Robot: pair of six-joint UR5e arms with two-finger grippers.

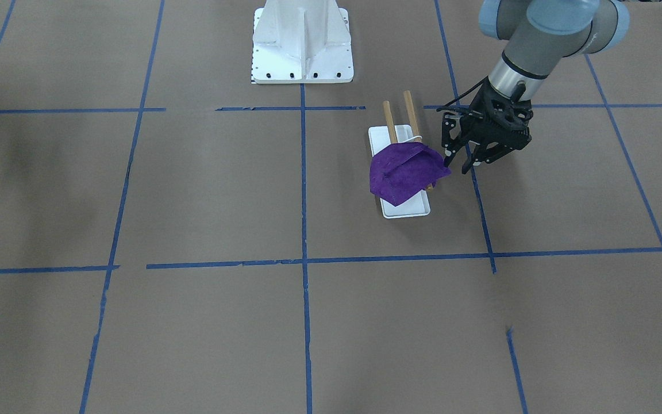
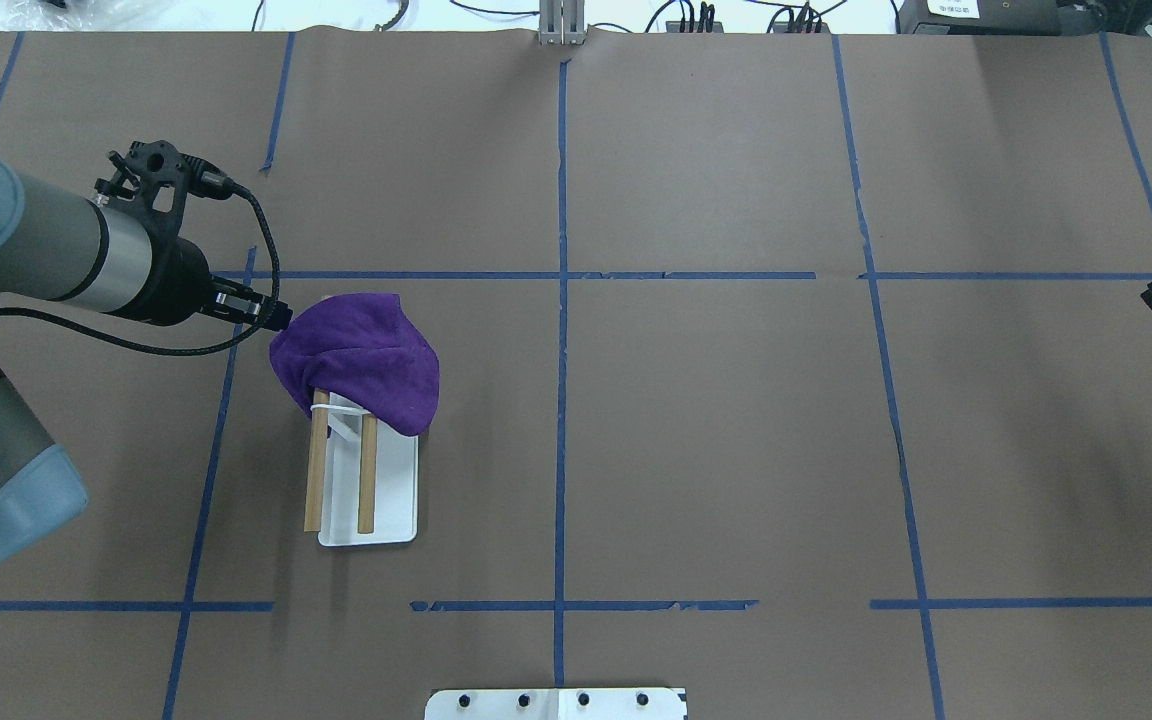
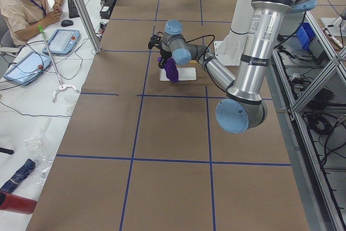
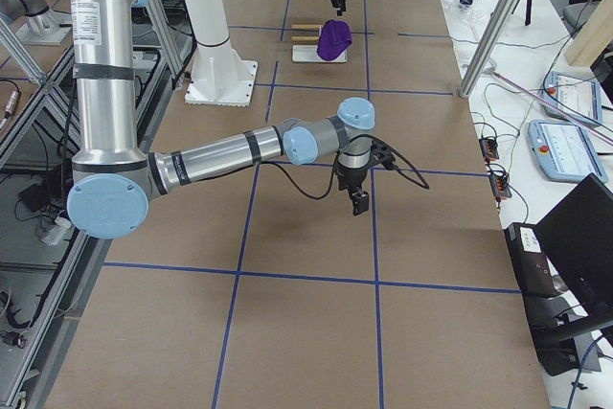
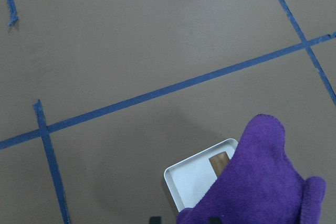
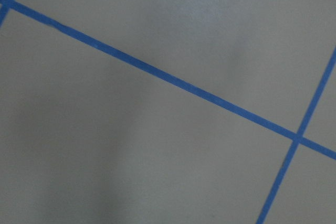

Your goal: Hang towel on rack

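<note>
rack (image 1: 409, 112) | towel (image 1: 403, 172) draped across both rods, covering one end of tray (image 1: 408, 210)

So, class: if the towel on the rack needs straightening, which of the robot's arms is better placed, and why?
Left. The left gripper, open, is right beside the towel, which is draped over one end of the rack. The right gripper is far away from both.
</note>
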